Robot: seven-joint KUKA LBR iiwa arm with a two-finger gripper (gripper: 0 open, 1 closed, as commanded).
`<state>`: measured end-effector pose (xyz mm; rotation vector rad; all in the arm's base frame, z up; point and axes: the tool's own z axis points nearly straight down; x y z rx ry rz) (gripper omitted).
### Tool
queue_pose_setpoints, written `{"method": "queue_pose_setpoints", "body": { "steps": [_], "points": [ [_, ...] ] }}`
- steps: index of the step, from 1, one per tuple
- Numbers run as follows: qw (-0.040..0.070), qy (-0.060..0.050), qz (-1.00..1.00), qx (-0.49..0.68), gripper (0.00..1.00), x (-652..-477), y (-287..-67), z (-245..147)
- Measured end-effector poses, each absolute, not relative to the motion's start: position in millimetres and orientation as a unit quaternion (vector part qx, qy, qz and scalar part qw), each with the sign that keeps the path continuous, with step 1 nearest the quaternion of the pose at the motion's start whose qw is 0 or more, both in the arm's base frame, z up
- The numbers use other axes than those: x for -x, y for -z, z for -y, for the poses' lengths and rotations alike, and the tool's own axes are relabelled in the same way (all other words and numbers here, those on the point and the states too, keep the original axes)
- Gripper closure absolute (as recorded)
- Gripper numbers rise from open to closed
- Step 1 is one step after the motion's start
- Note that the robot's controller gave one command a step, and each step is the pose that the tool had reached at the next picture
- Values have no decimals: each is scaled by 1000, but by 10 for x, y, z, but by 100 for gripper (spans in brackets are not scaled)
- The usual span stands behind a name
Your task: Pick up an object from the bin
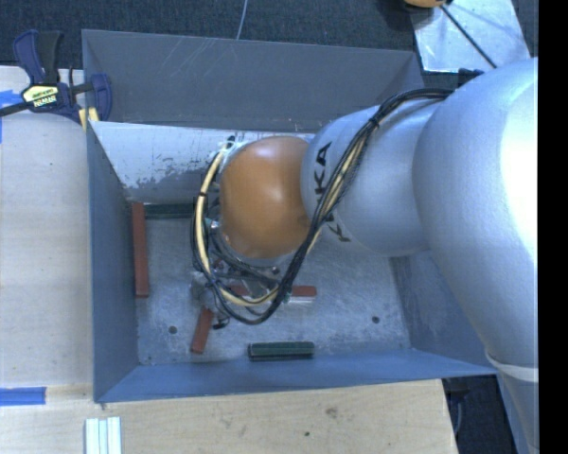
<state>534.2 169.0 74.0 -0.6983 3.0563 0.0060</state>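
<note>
Here the tool sat low in the bin, masked by the orange wrist cover, so its state could not be told. A small reddish-brown stick lay just beside it, likely the target; a dark green bar lay nearby.

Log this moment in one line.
gripper low in bin, centre-left | nearest: small brown stick | also: dark green bar, long brown bar
</note>
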Motion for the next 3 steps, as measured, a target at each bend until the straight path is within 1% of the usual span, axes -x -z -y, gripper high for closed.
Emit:
{"method": "queue_pose_setpoints", "body": {
  "steps": [1,2,3],
  "points": [
    [3,-2,-975,222,100,-5342,-740,-1690],
    [-2,0,-978,210,100,-5347,-1220,-1673],
    [0,0,-981,196,0,-5264,-748,-1635]
  ]
}}
